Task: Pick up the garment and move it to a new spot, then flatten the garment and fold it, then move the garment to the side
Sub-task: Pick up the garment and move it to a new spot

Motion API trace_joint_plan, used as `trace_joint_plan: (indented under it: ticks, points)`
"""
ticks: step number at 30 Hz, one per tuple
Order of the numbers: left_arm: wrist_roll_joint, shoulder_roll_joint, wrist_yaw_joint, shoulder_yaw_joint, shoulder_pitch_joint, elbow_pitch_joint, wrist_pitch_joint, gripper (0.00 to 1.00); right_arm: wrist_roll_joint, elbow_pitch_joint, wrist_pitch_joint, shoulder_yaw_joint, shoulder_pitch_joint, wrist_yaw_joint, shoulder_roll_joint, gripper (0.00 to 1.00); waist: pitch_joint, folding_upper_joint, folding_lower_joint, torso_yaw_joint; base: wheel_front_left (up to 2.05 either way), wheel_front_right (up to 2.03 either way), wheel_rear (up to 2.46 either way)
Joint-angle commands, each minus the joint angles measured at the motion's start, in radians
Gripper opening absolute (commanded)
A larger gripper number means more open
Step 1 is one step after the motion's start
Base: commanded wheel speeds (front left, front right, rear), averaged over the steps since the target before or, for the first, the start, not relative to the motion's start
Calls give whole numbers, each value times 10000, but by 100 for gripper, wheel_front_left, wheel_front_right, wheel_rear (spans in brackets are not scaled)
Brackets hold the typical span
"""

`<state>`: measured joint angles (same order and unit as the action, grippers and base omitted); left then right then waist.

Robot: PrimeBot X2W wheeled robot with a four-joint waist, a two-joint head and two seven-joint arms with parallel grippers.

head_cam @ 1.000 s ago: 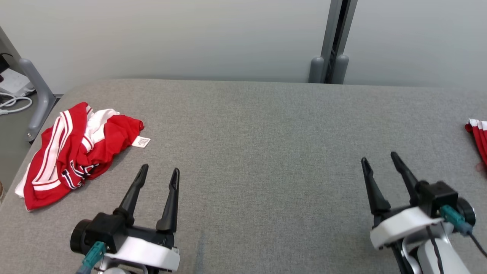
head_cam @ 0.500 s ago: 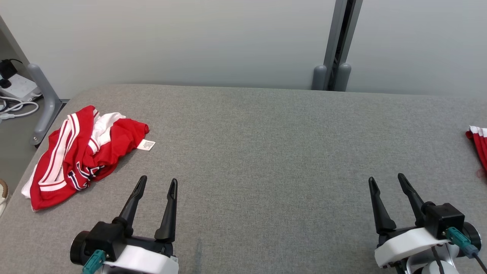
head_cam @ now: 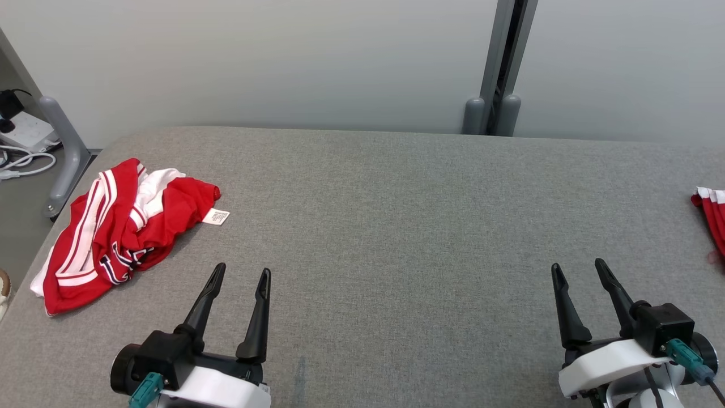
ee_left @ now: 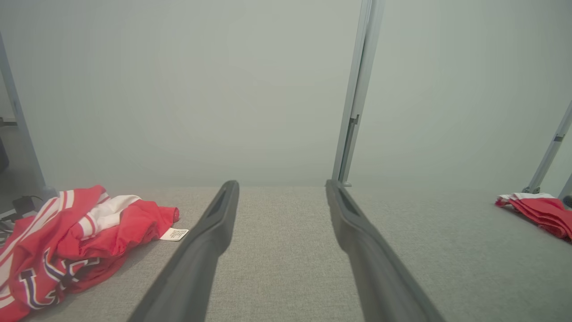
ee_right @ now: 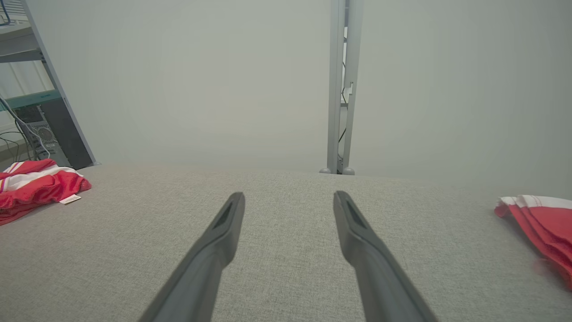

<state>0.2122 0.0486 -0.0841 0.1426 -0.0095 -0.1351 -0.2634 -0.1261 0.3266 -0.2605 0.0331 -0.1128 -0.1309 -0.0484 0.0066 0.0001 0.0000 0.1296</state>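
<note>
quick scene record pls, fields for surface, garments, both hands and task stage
surface: grey fabric table
crumpled garment: red and white, bunched at the table's left edge
label: white, lying on the table at the crumpled garment's right corner
second garment: red and white, at the right edge, looks folded
left hand: open, empty, apart from the crumpled garment
right hand: open, empty
task stage: nothing picked up yet

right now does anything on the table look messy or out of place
The red and white garment lies crumpled in a heap near the left edge of the grey table, its white tag sticking out.
</note>
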Motion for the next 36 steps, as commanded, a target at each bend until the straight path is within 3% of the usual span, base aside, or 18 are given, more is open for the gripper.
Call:
trace_joint_plan:
  ticks: [1,15,36]
  points:
    - [6,38,-29,-3,-52,-12,-14,100,-56,-9,-44,-25,33,3,-25,100,9,-1,0,-1,0,0,0]
    - [-17,41,-123,156,-257,-306,-14,100,-275,12,-45,24,-36,3,-23,100,201,-1,0,379,0,0,0]
    - [-425,40,-329,-268,90,-132,-14,100,-1203,-48,-45,1172,230,3,-33,100,-331,-1,0,3276,0,0,0]
